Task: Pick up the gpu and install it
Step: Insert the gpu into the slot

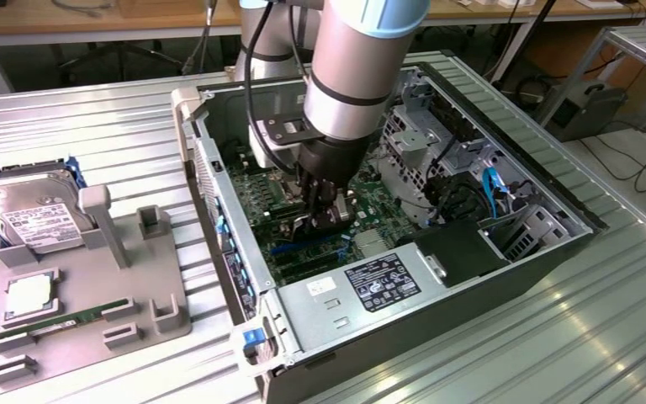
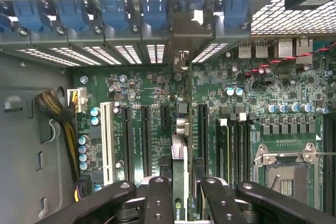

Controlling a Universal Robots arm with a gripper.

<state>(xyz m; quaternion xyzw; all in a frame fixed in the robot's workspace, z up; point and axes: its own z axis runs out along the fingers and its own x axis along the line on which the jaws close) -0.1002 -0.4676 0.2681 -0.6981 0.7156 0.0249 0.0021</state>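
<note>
Gripper (image 2: pixel 181 192) clamped on the gpu (image 2: pixel 179 145), held edge-on inside the computer case (image 1: pixel 548 252). Card stands over the motherboard (image 2: pixel 157 87) slots

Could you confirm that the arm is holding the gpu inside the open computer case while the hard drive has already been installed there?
Not quite: the hard drive sits on the grey holder tray outside the computer case, as the exterior view shows. The tool does hold the gpu inside it.
</note>
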